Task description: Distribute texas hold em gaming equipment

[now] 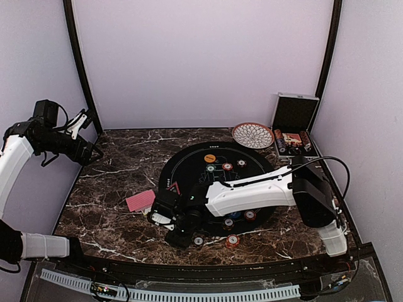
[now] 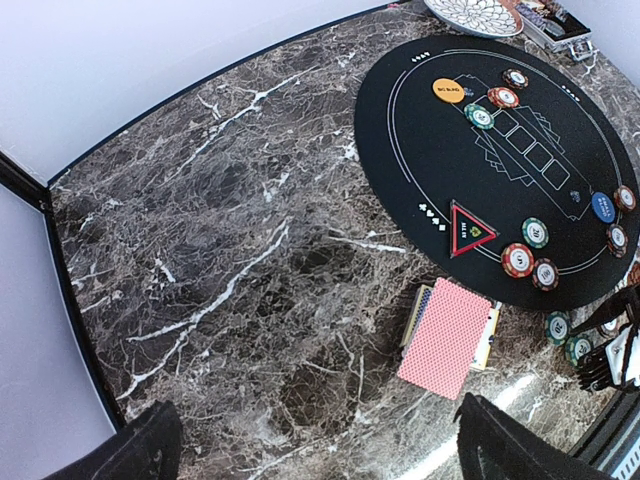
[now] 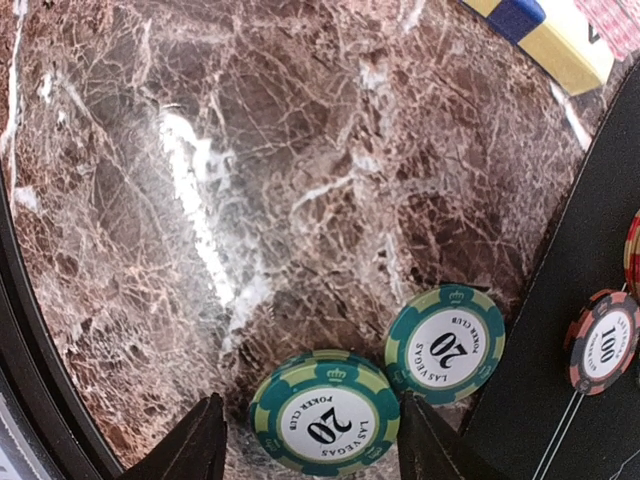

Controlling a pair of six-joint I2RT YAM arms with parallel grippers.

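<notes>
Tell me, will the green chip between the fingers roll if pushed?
Probably not: the green chip lies flat on glossy marble, so it should slide. It looks thin and stiff, so pinching it flat may be tricky.

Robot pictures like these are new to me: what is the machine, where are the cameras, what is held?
Two white robot arms work at a marble table. One camera looks down from behind them; the others sit on each wrist. On the table: a round black mat with poker chips, pink-backed cards, a bowl, an open case. The left arm is raised aside, jaws open. The right arm reaches down, jaws open around a green chip lying flat; nothing is held.
</notes>
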